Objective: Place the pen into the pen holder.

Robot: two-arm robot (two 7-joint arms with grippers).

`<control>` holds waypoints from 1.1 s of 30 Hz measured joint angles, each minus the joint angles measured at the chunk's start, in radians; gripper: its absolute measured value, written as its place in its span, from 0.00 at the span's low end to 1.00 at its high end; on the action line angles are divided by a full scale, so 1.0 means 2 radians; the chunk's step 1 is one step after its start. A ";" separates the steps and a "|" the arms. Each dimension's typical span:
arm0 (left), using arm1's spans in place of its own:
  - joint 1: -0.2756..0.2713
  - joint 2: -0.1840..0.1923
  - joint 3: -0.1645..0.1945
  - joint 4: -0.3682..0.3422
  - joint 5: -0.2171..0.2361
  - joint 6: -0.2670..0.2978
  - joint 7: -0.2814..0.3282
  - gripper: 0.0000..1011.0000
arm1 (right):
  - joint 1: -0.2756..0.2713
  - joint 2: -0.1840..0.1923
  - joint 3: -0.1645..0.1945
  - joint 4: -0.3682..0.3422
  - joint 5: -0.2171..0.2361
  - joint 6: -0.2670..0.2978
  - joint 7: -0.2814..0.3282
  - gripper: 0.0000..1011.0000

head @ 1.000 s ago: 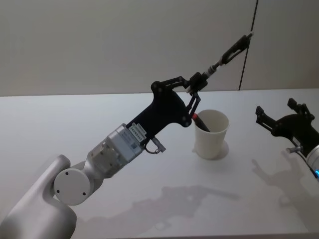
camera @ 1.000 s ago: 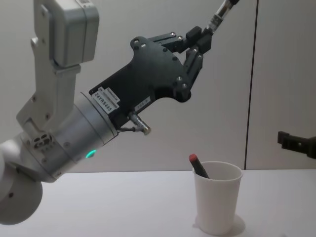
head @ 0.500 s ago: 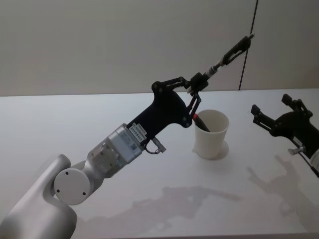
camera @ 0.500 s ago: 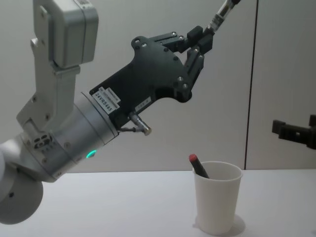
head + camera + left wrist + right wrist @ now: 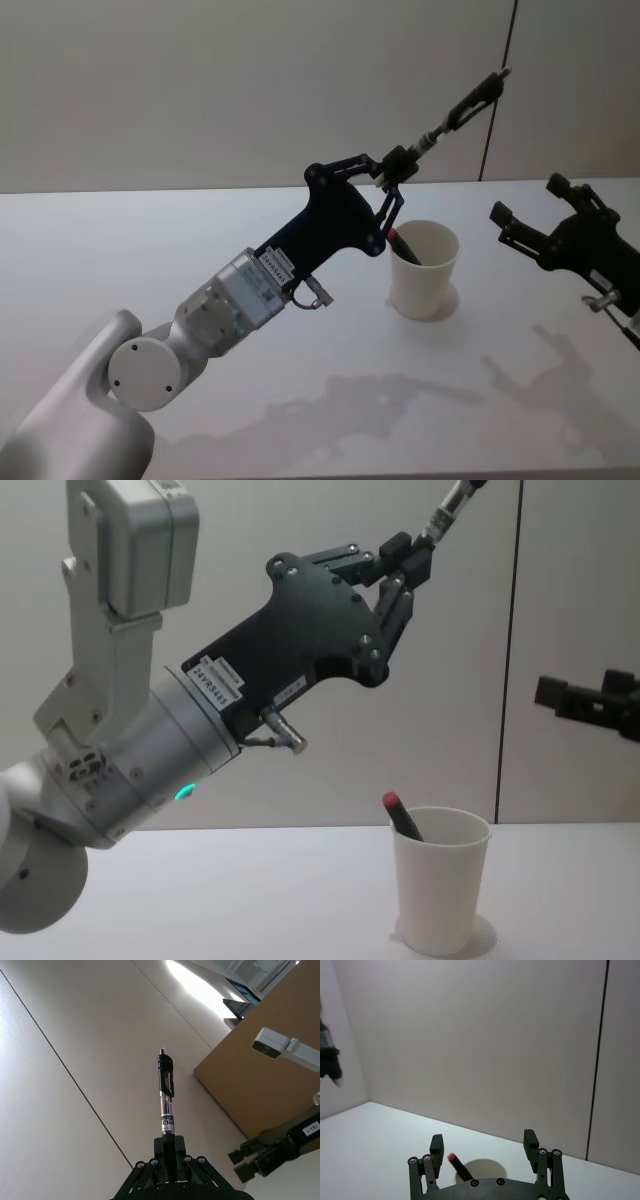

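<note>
Closest to the camera is the left arm, coming up off the white table [image 5: 150, 260] from the lower left and reaching forward and up. A bit further out is the pen holder [image 5: 425, 270], a plain white paper cup standing upright on the table. There's already a red-tipped pen [image 5: 403, 246] in it, dark with a red end, leaning on the rim on the side nearest the left arm. Off to the cup's right, lifted clear of the table, the right gripper [image 5: 527, 198] hangs with its fingers spread wide and nothing between them, but it's on the move. Higher up and further back, the left gripper [image 5: 395, 168] sits well above the cup and a little to its left in the chest view, fingers pinched tight on the pen [image 5: 455, 105]. That one is black with a clear middle section. It's gripped near one end, and the clip end sticks out up and away toward the wall [image 5: 200, 80]. So by my read the pick-up is done and the carry is pretty much there, but the actual drop-in isn't. The pen is pointing skyward, not down into the cup, so it needs tipping over, lining up with the opening beside that red-tipped one, then lowering and letting go.
</note>
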 joint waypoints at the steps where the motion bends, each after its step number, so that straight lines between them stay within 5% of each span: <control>1: 0.000 0.000 0.000 0.000 0.000 0.000 0.000 0.12 | -0.001 0.002 0.001 -0.002 0.008 -0.001 0.008 0.99; 33: 0.000 0.000 0.000 0.000 0.000 0.000 -0.001 0.12 | -0.017 0.037 0.019 -0.049 0.140 -0.018 0.143 0.99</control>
